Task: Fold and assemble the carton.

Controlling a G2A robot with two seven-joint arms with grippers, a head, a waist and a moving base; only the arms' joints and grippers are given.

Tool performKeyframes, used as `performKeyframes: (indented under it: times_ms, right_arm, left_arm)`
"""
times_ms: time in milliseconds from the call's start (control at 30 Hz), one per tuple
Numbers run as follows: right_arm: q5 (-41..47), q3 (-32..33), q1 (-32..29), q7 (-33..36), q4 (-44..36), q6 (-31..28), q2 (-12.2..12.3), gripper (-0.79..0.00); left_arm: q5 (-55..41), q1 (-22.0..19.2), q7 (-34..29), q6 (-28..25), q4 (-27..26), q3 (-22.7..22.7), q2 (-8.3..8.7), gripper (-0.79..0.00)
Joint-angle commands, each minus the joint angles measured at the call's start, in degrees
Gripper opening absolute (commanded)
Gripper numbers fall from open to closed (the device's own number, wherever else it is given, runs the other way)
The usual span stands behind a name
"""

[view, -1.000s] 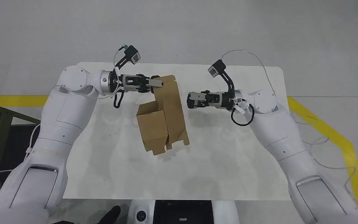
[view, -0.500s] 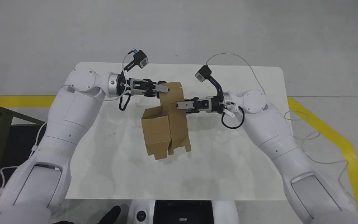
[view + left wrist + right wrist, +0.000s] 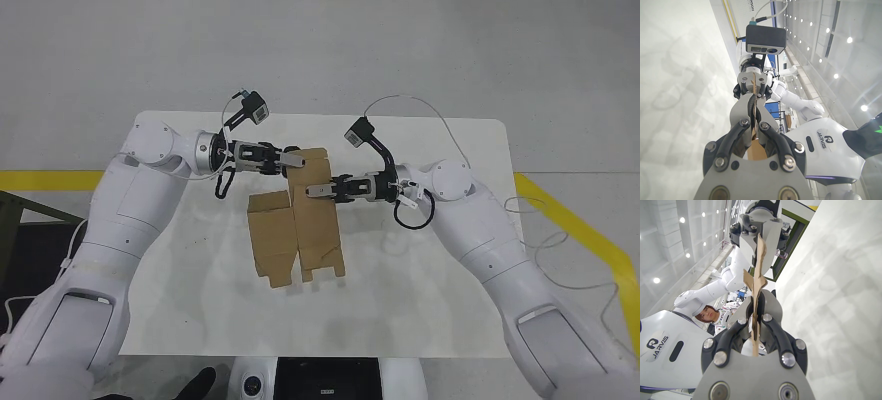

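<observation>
Here, one carton (image 3: 298, 235), two tools (image 3: 297, 158) (image 3: 311, 190)

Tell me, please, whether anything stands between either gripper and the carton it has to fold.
Nothing visible does. The left gripper is shut on an edge of the carton, and the right gripper is closing on it from the opposite side, so both already have the cardboard directly between their fingers.

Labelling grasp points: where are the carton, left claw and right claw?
carton (image 3: 316, 230), top view, broad brown panel.
left claw (image 3: 297, 158), top view, between its fingertips.
right claw (image 3: 307, 190), top view, between its fingertips.
</observation>
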Motion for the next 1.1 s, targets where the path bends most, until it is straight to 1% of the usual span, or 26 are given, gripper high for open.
performKeyframes:
  times_ms: [0,133,167,200,400,533,667,767,867,1000,1067]
  right_arm:
    - [0.3,0.0,0.0,0.1,0.3,0.0,-0.1,-0.785]
    - [1.5,0.1,-0.1,0.5,0.6,-0.4,-0.4,-0.785]
    - [1.9,0.1,-0.1,0.6,0.6,-0.4,-0.5,-0.785]
    - [2.2,0.1,-0.2,0.6,0.6,-0.4,-0.5,-0.785]
    - [2.5,0.1,-0.1,0.6,1.2,-0.3,-0.8,-0.785]
    - [2.3,0.6,0.1,0.3,2.3,-0.1,-0.9,-0.785]
    - [1.6,2.1,0.3,-2.3,3.1,-0.3,-0.6,-0.785]
    - [1.3,3.9,0.2,-3.6,3.4,0.0,-0.2,-0.785]
    - [1.2,5.6,-0.2,-5.2,3.1,1.1,0.3,-0.785]
    - [-0.9,7.8,-1.0,-9.8,2.0,2.8,1.0,-0.785]
    - [-1.7,9.1,-1.9,-13.0,1.4,3.4,1.3,-0.785]
  left_arm:
    - [-0.3,0.1,-0.3,-0.2,-0.1,0.0,-0.06,-0.785]
    - [-0.7,0.2,-0.9,-0.3,-0.2,-0.1,-0.11,-0.785]
    - [-0.9,0.3,-0.9,-0.3,-0.2,-0.2,-0.12,-0.403]
    - [-1.6,0.3,-0.6,-0.3,-0.2,-0.5,-0.15,0.000]
    - [-4.6,0.5,1.4,-1.5,-0.6,-2.2,-0.22,0.000]
    - [-4.7,1.2,4.9,-3.1,-0.4,-4.2,0.10,0.000]
    - [-2.1,2.4,9.7,-4.3,-0.2,-6.7,0.85,0.000]
    - [0.1,4.1,11.5,-3.6,-1.1,-8.2,1.54,0.000]
    - [1.5,6.5,12.0,-2.4,-3.0,-9.4,2.21,0.000]
    - [2.4,10.7,12.9,-1.2,-7.5,-10.7,2.88,0.000]
    - [2.1,12.9,14.9,-0.3,-9.8,-11.3,3.08,0.000]
